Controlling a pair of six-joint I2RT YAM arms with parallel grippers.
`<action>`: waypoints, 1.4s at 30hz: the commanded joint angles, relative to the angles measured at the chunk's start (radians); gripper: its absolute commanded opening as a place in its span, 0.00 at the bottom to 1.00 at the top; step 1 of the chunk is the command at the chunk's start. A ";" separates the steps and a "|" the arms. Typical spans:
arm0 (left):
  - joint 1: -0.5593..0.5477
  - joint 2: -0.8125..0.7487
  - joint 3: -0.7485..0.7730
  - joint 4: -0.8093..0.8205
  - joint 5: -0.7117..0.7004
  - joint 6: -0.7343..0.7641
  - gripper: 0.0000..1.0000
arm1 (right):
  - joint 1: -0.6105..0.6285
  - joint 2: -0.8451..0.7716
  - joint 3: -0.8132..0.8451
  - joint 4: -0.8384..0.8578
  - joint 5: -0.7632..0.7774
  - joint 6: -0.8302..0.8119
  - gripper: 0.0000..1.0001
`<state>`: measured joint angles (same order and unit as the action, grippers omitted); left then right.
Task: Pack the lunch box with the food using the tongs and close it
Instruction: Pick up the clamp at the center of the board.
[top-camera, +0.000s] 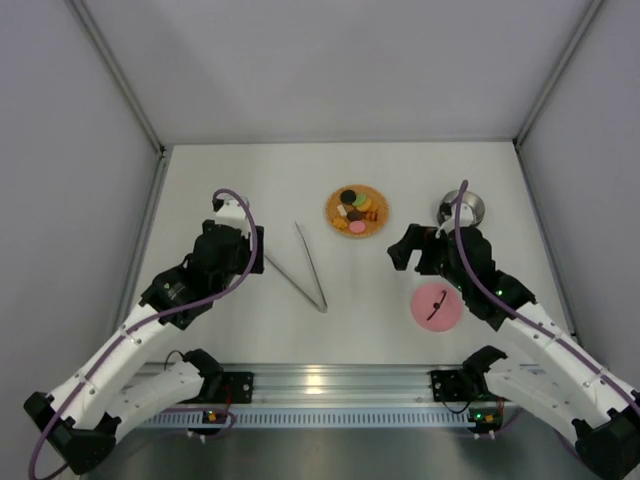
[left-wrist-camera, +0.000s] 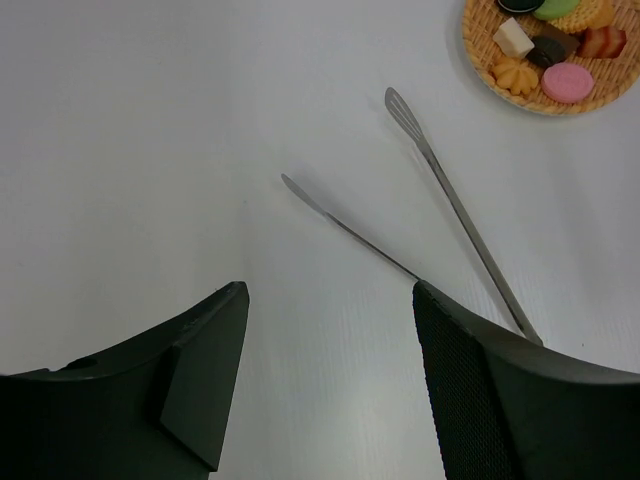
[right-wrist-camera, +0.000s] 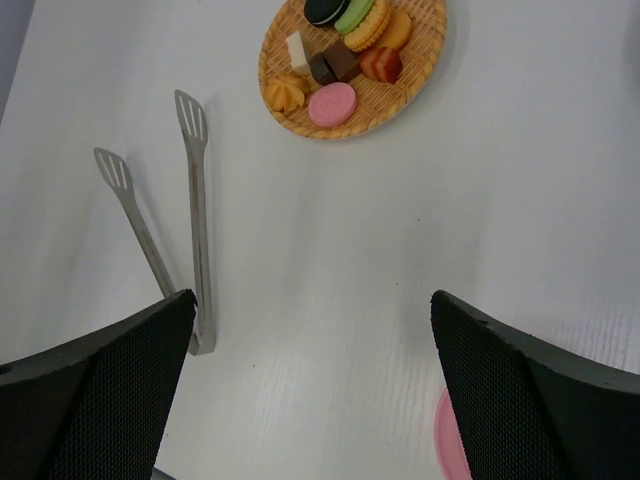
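1. Lid. A pink disc lid lies flat on the table, nearest the arm bases, just left of the right arm's forearm.

2. Tongs. The tongs lie flat on the table left of centre. The joined end points toward the near edge. The two arms spread in a narrow V toward the far side, their flat tips apart. Nothing sits between the tips, and no gripper touches the tongs.

3. Left gripper. The left gripper hovers just left of the tongs with its jaws spread wide and nothing between them. One tong arm runs toward its right finger.

4. Right gripper. The right gripper hovers between the lid and the mat, jaws fully apart and holding nothing.

5. Food. The food rests in a cluster on a round woven mat beyond the tongs, at the table's centre.

6. Lunch box. The lunch box stands uncovered at the far right, beyond the right gripper and well apart from the food.
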<state>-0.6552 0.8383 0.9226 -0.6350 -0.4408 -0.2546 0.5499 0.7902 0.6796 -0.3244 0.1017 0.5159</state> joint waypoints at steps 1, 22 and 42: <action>0.003 -0.015 -0.005 0.035 -0.027 0.009 0.72 | 0.008 0.010 -0.002 0.082 -0.008 0.010 1.00; 0.003 -0.022 -0.008 0.031 -0.029 0.003 0.73 | 0.343 0.818 0.466 0.101 0.158 -0.057 0.90; 0.005 -0.021 -0.011 0.029 -0.026 0.005 0.73 | 0.403 1.192 0.744 0.050 0.188 -0.089 0.57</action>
<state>-0.6552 0.8333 0.9215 -0.6353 -0.4583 -0.2554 0.9352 1.9766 1.4014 -0.2848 0.2794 0.4366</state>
